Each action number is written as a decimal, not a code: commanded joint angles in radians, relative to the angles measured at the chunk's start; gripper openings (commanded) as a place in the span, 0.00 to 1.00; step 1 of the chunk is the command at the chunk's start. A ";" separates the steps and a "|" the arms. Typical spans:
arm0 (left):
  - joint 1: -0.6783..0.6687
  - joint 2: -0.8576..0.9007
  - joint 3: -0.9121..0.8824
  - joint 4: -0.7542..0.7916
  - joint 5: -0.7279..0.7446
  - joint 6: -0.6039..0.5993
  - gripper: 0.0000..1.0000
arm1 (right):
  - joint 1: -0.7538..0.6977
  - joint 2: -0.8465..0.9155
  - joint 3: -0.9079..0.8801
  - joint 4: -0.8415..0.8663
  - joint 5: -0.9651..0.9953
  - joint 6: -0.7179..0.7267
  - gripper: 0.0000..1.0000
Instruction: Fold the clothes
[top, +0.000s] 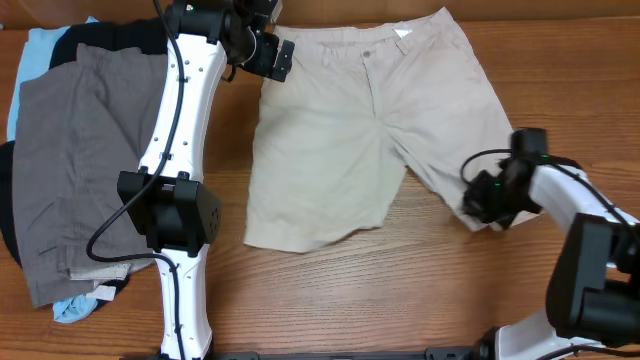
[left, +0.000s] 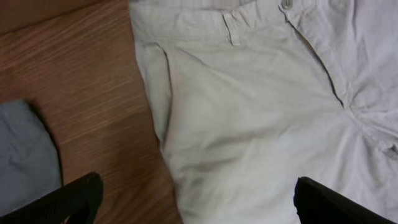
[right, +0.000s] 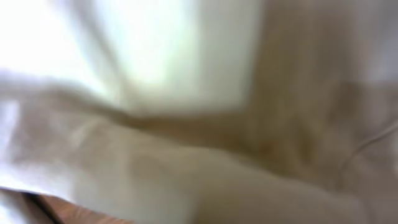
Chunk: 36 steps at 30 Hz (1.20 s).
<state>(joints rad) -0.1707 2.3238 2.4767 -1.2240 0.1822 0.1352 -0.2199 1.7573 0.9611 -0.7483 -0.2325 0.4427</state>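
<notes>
The beige khaki shorts (top: 340, 130) lie flat on the wooden table, waistband at the far side. My left gripper (top: 275, 58) is open over the waistband's left corner; the left wrist view shows its fingers (left: 199, 205) wide apart above the shorts' left edge (left: 249, 124). My right gripper (top: 487, 203) sits on the hem of the right leg. The right wrist view is filled with blurred beige cloth (right: 186, 124) that hides the fingers, so it looks shut on the hem.
A pile of other clothes lies at the left: grey shorts (top: 70, 160) on top, a light-blue garment (top: 35, 55) and a black one (top: 100, 35) beneath. A corner of grey cloth (left: 22, 155) shows in the left wrist view. The left arm reaches in between pile and shorts.
</notes>
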 joint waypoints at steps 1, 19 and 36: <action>-0.006 0.010 0.011 0.016 -0.005 0.022 1.00 | -0.096 0.020 -0.005 0.042 0.053 -0.071 0.14; -0.008 0.257 0.010 0.153 0.019 0.015 1.00 | -0.367 0.020 0.174 0.161 -0.018 -0.155 0.52; -0.021 0.336 0.010 0.382 0.040 0.069 0.85 | -0.178 -0.056 0.613 -0.369 -0.069 -0.233 0.99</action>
<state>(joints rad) -0.1722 2.6095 2.4752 -0.8570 0.1993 0.1677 -0.4450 1.7531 1.5452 -1.1007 -0.2890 0.2226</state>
